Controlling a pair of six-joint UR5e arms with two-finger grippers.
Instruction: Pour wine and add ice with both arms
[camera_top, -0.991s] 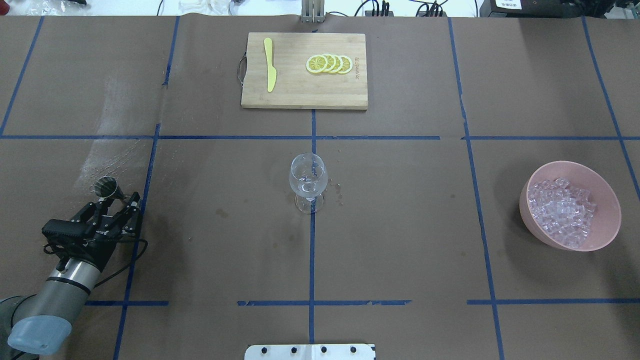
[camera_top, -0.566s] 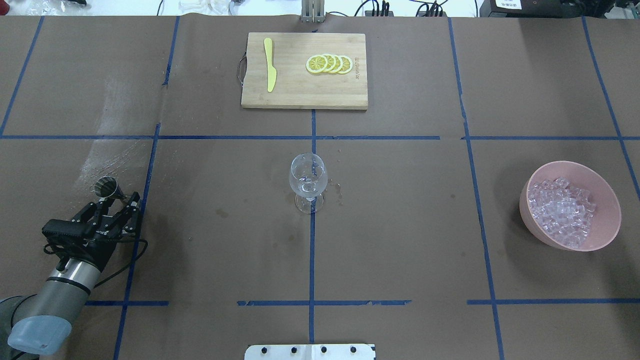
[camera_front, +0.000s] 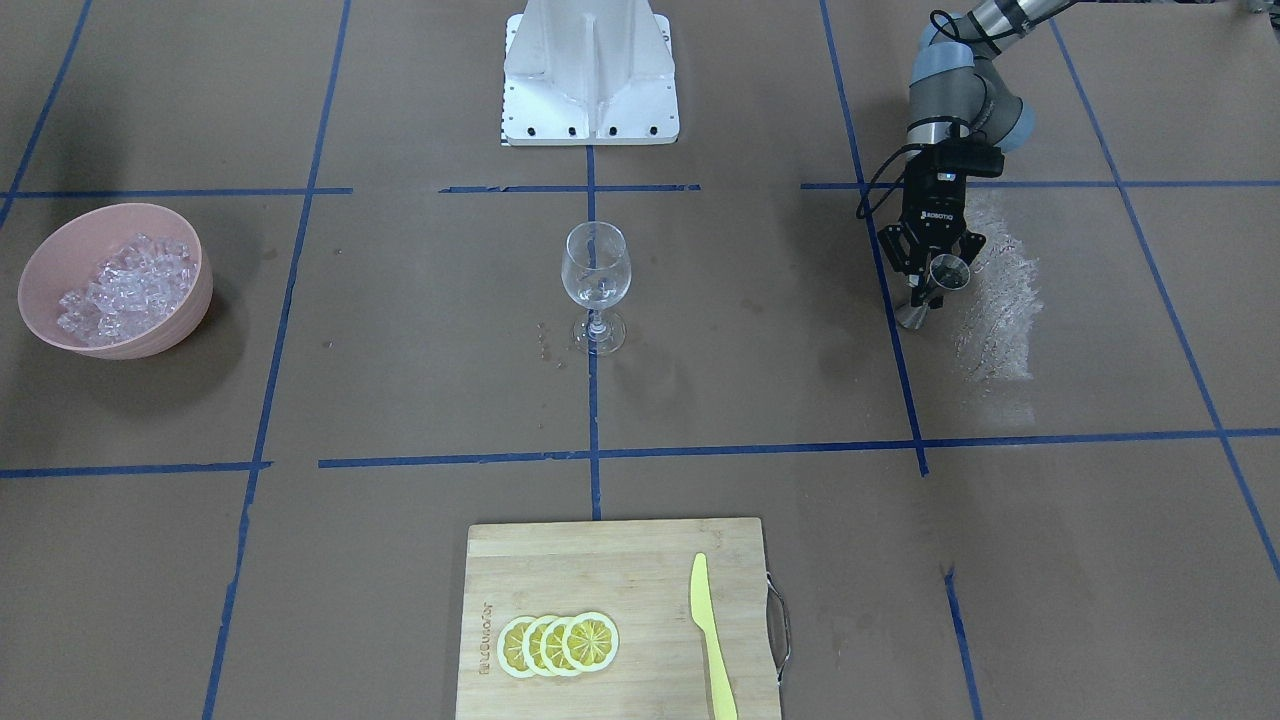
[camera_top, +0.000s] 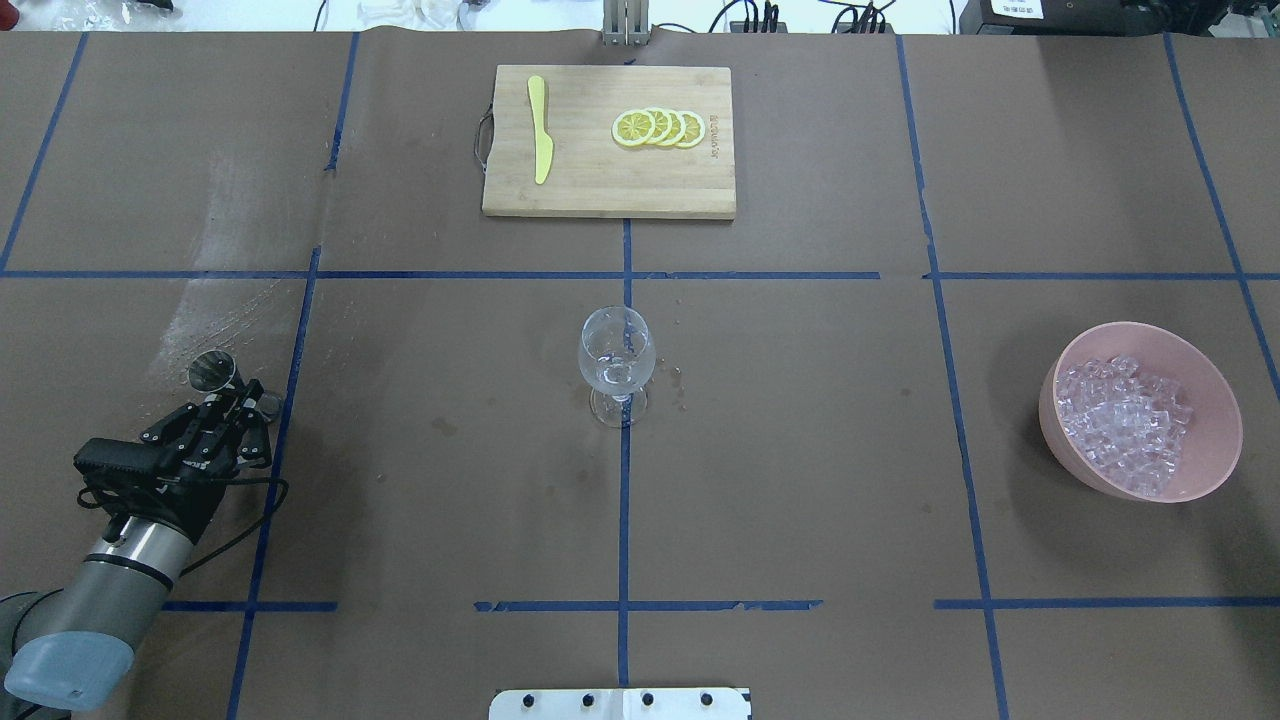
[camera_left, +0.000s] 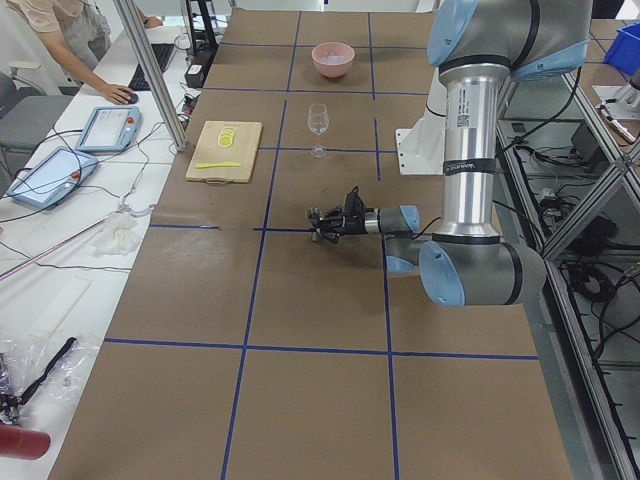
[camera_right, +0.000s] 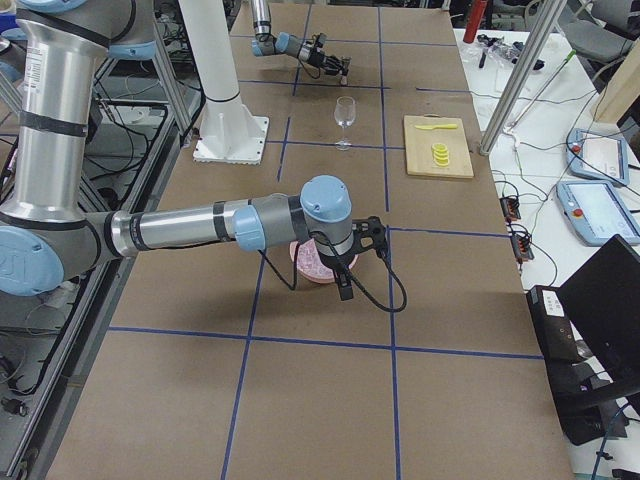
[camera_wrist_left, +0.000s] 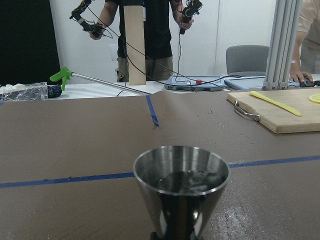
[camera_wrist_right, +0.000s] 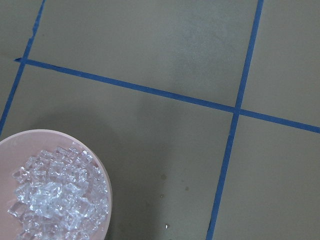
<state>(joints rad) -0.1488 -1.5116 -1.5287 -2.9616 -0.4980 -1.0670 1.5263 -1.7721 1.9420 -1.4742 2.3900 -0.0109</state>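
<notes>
Since a second ago the left gripper (camera_top: 245, 402) has drawn its fingers in and risen slightly. Everything else lies as it did. We now see those fingers pinched on the narrow waist of the steel jigger (camera_top: 212, 370), which stands upright near the left edge beside a whitish smear (camera_top: 215, 310) on the brown paper. In the left wrist view the jigger's cup fills the lower middle. Something dark glints inside it, and we cannot tell whether that is liquid.

The wine glass (camera_top: 615, 355) stands upright at the middle of the bench, on the blue centre line and well apart from the jigger. A little clear wine (camera_top: 613, 378) shimmers low in it, barely visible, and a few droplets (camera_top: 680, 385) dot the paper just beside its foot.

Toward the right edge sits the pink bowl (camera_top: 1215, 400), with the ice (camera_top: 1125, 420) heaped inside as a whitish mass of clear lumps. The right gripper (camera_right: 344, 285) shows only in the exterior right view, where it hangs in front of the bowl, and we cannot tell how its fingers stand. The right wrist view looks down on the bench and catches the bowl in its lower left corner.

At the middle of the far edge lies the cutting board (camera_top: 600, 185). It carries a row of overlapping lemon slices (camera_top: 660, 128) and, apart from them, a yellow knife (camera_top: 541, 130) on the handle side. A person (camera_wrist_left: 145, 30) stands beyond that edge.
</notes>
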